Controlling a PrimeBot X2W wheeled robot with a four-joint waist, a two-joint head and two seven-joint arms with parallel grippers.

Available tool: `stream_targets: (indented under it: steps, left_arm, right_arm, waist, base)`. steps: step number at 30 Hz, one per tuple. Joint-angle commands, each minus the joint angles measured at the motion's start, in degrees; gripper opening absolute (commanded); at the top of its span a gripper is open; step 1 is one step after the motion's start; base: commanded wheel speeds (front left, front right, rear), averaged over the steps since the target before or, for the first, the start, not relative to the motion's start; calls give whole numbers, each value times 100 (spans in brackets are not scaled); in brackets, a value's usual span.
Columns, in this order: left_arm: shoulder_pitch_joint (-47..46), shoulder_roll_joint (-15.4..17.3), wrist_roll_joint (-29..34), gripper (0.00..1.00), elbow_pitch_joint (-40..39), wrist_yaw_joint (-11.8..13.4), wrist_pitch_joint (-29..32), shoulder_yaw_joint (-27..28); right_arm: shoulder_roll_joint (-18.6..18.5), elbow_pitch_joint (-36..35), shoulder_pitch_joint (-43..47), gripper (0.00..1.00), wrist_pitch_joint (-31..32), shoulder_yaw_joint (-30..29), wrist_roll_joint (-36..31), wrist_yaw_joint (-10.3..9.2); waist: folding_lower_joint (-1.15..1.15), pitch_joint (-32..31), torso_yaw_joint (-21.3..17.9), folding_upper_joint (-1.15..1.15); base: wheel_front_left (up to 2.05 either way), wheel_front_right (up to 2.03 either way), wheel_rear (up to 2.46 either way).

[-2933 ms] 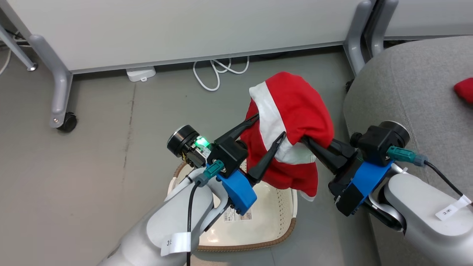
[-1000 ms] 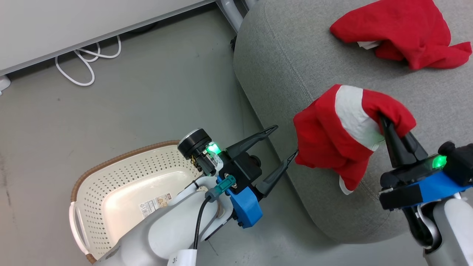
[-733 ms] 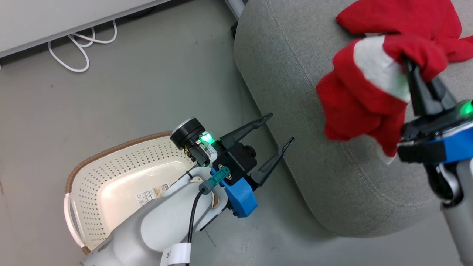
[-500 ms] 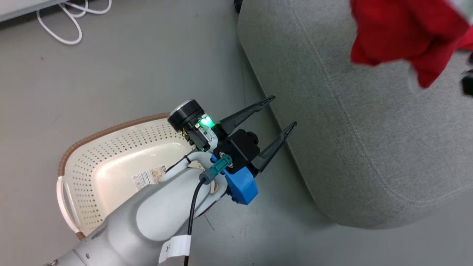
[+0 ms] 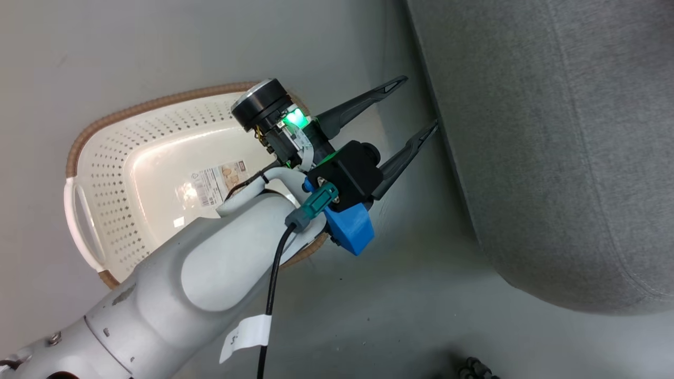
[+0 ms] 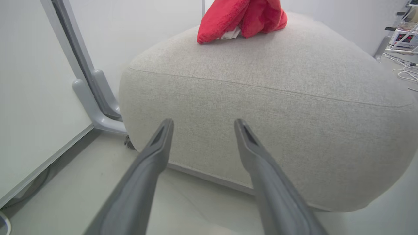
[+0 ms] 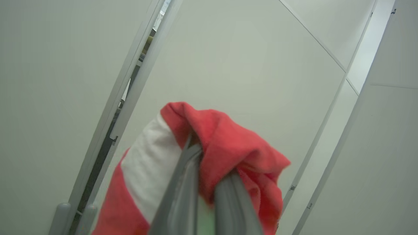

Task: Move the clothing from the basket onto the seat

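While the left gripper [image 5: 420, 101] reaches wide open past the basket [image 5: 105, 158] toward the seat [image 5: 553, 158], the right gripper [image 7: 209, 160] pinches the striped garment [image 7: 147, 176]; the left wrist view shows a plain red garment [image 6: 241, 18] on the seat.

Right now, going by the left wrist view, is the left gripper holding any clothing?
No: the left gripper stands open and empty, with the grey side of the seat plain to see through its gap.
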Motion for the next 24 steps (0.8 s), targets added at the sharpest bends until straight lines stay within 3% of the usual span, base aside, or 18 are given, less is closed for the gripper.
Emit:
stream_targets:
  steps: [1, 5, 14, 24]
  left_arm:
    - [-140, 30, 56, 100, -44, 22, -27, 29]
    - [-213, 70, 76, 100, -76, 42, -50, 24]
    - [-229, 115, 34, 100, -79, 85, -59, 3]
    - [-268, 184, 12, 100, -129, 104, 10, -23]
  right_arm:
    - [-98, 214, -43, 0, -3, -162, 26, 1]
    - [-69, 631, 221, 0, -3, -374, -28, 1]
    - [585, 1227, 802, 0, -3, -653, -173, 1]
    - [915, 1708, 984, 0, -3, -381, -188, 1]
  waist:
    - [-1, 342, 204, 0]
    - [-1, 514, 245, 0]
    - [-1, 604, 204, 0]
    - [-1, 634, 118, 0]
  base:
    - [0, 0, 0]
    - [0, 0, 0]
    - [0, 0, 0]
    - [0, 0, 0]
